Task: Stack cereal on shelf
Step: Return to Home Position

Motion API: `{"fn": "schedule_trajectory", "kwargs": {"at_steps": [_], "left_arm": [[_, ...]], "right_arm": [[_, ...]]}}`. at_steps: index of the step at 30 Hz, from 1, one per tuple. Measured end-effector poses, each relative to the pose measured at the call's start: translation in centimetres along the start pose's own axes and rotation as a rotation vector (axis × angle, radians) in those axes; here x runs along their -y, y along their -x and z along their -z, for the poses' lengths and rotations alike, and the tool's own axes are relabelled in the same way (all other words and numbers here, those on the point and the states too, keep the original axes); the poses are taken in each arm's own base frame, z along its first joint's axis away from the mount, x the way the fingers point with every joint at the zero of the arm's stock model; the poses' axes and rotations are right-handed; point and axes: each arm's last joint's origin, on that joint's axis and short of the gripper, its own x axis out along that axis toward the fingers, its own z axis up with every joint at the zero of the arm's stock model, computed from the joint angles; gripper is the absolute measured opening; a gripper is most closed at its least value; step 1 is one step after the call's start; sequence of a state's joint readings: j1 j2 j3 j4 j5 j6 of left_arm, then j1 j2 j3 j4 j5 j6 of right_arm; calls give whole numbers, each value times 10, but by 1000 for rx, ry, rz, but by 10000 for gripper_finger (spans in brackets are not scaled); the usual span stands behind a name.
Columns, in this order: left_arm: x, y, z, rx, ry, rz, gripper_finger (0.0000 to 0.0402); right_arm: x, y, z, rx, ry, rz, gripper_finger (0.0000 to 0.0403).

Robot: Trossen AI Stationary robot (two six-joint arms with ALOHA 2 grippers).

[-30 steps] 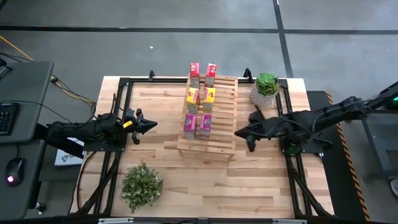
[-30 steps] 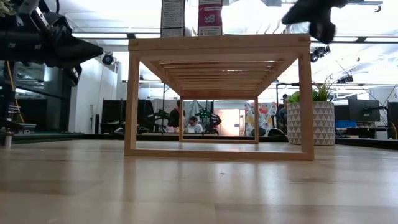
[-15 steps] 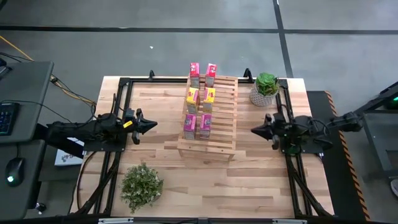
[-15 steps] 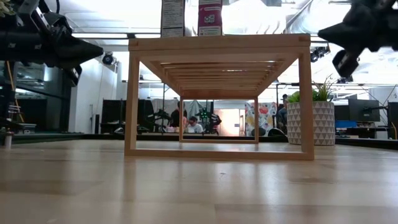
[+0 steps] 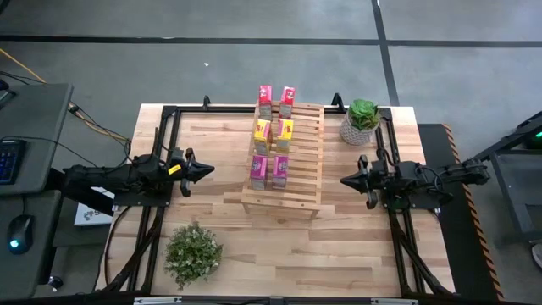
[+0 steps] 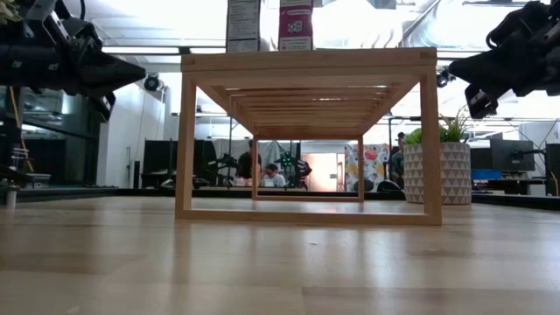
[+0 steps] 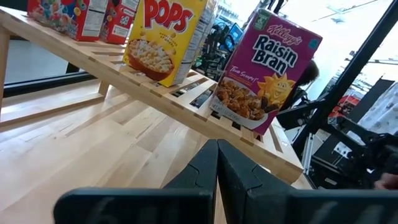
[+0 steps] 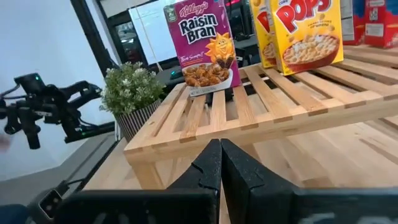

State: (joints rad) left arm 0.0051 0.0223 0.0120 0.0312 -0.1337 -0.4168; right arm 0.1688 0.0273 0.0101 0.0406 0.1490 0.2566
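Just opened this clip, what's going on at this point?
Nothing is being handled right now. All six cereal boxes stand on the shelf in pairs along its length: a red pair, a yellow pair and a purple pair. The left gripper and the right gripper hover on opposite sides of the shelf, both shut, empty and clear of it.
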Motion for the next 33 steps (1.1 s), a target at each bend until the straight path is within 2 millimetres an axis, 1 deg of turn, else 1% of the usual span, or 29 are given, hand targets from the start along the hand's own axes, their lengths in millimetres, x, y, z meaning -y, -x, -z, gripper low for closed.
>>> {"fn": "schedule_trajectory", "kwargs": {"at_steps": [11, 33], "left_arm": [[0, 0, 0, -2, 0, -1, 1], [0, 0, 0, -3, -1, -1, 1]], "right_arm": [[0, 0, 0, 0, -136, 0, 0], [0, 0, 0, -1, -129, 1, 0]]}}
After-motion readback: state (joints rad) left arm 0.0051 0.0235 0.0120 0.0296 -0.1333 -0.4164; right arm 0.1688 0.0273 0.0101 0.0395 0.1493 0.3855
